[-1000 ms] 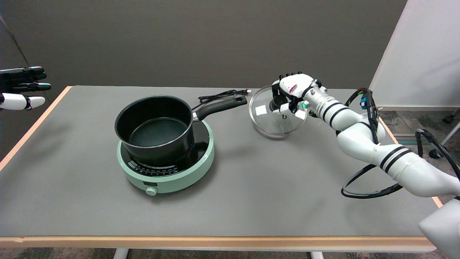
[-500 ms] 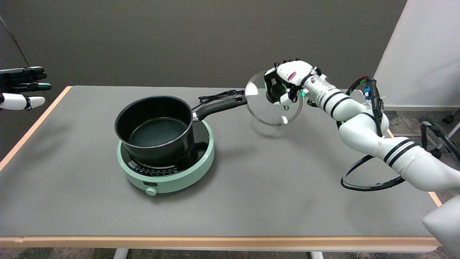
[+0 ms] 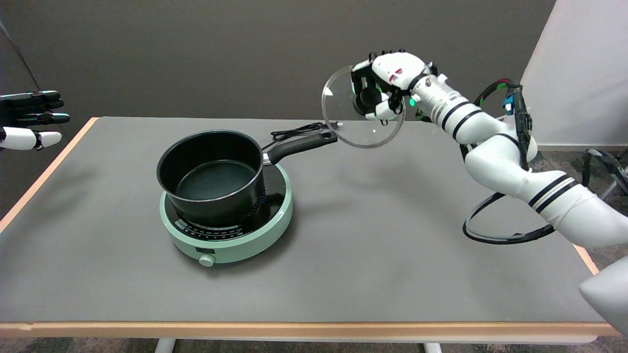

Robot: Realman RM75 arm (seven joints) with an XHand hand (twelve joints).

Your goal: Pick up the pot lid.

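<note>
On the table (image 3: 343,255), left of centre, a cooker (image 3: 226,230) carries a pot (image 3: 211,174), its handle (image 3: 300,145) pointing right. A cord (image 3: 299,130) lies behind the handle. Right of it, the right hand (image 3: 380,90) holds the pot lid (image 3: 360,115) tilted, seemingly clear above the table.

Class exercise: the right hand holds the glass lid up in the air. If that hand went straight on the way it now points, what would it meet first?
The right hand points toward picture-left, gripping the glass lid by its knob. Above the table that line looks free; the saucepan sits lower. Depth is unclear.
</note>
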